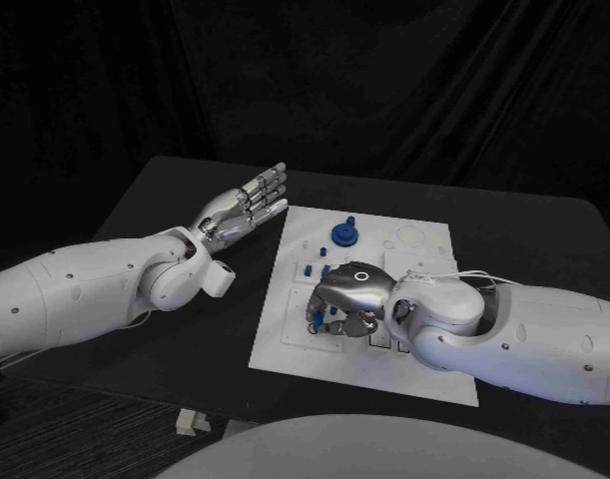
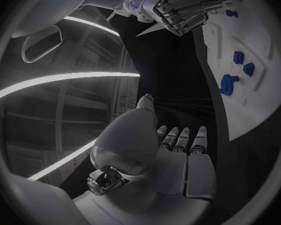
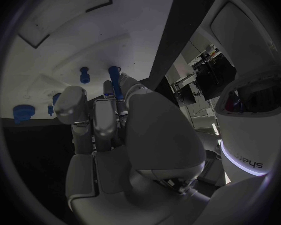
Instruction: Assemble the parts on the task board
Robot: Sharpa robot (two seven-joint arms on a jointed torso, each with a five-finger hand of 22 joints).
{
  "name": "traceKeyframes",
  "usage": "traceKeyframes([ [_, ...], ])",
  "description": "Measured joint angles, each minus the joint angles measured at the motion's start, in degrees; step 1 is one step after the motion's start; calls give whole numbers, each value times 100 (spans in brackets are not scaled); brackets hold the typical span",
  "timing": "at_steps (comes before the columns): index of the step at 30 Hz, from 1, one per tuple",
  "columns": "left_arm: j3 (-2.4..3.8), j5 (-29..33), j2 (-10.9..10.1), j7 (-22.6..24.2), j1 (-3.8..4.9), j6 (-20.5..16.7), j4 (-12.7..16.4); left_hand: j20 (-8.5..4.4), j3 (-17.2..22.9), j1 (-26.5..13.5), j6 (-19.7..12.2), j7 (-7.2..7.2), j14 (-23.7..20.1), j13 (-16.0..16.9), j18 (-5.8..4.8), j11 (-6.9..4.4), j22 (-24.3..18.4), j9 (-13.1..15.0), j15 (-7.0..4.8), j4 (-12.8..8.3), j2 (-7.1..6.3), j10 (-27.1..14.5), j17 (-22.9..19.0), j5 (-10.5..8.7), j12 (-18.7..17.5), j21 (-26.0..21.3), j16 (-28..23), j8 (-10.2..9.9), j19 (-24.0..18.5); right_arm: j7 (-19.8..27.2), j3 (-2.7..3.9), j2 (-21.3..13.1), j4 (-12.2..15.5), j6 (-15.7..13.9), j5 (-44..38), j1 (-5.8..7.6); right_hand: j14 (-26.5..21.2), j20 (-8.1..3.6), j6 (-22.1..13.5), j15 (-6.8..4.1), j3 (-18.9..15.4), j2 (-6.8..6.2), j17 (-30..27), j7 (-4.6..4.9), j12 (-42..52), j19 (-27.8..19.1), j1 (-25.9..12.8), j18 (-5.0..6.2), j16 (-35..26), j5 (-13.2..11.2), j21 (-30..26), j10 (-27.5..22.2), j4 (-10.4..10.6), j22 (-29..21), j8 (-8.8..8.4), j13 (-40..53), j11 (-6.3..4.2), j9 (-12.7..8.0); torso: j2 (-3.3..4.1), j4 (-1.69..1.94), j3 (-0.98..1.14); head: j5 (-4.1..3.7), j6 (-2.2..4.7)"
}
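Observation:
The white task board (image 1: 412, 259) lies in the middle of the black table. My right hand (image 1: 350, 297) hangs over the board's near left part, fingers curled down. In the right wrist view its fingertips (image 3: 109, 92) pinch a slim blue peg (image 3: 114, 79) standing at the board. A second blue peg (image 3: 85, 75) stands just beyond it. A round blue knob (image 1: 343, 233) sits at the board's far left, and small blue blocks (image 1: 316, 269) lie between it and the hand. My left hand (image 1: 248, 207) floats above the table left of the board, fingers straight and holding nothing.
Bare black table (image 1: 175, 329) runs along the board's left side under my left arm. The left wrist view shows the board's edge (image 2: 240, 110) with the knob (image 2: 227, 84), two blue blocks (image 2: 243, 62) and my right hand (image 2: 184, 7) beyond.

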Motion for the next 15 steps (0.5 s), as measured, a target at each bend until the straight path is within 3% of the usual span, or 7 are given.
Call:
traceKeyframes([
  [15, 0, 0, 24, -52, -7, 63, -23, 20, 0, 0, 20, 21, 9, 2, 0, 20, 5, 5, 8, 0, 0, 20, 2, 0, 0, 0, 0, 0, 20, 6, 1, 67, -37, -19, -6, -10, 0, 0, 0, 0, 0, -22, -7, 0, -19, 0, -23, 0, 0, 0, 0, 44, 0, -1, 0, 0, -2, 0, 6, -2, -1, 35, 0],
])
